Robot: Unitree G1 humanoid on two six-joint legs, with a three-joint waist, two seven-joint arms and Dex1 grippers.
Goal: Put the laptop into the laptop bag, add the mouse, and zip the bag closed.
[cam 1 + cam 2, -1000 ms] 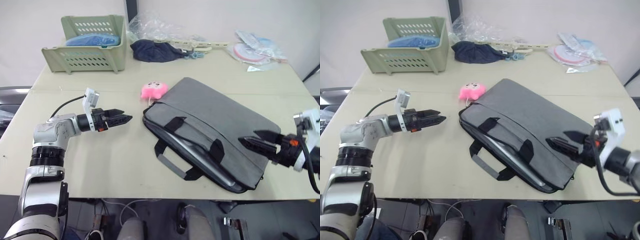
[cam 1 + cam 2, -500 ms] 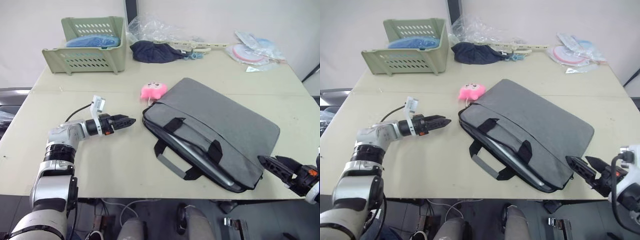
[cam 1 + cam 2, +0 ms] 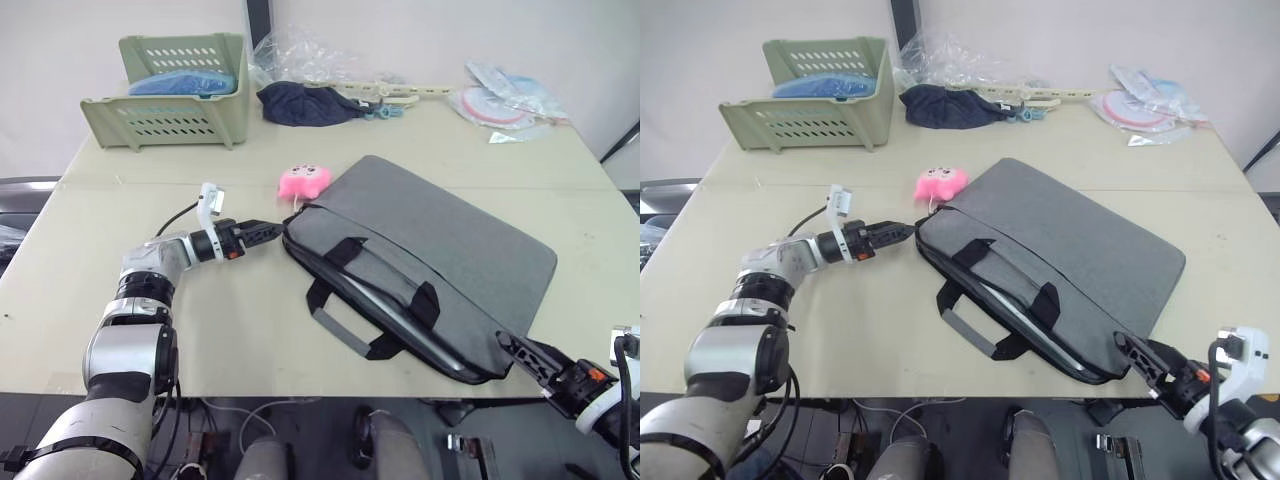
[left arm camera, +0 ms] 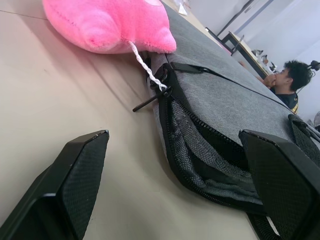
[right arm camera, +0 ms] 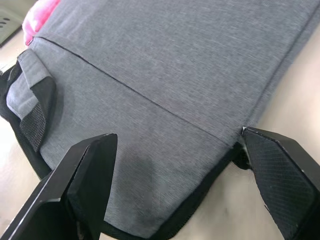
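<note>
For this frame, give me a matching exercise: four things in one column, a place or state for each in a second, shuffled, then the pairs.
Things:
1. left hand
2. right hand
3. plush
4. basket

Places or states:
A. far left corner of the table
B. open, at the bag's near right corner
C. pink, touching the bag's left end
D. open, at the bag's left corner, by the zipper pull

Pairs: 1-D, 2-B, 3-C, 4-A

laptop bag (image 3: 440,255): grey woven cloth, matt | pink toy (image 3: 305,181): plush | table (image 3: 250,330): smooth matt
</note>
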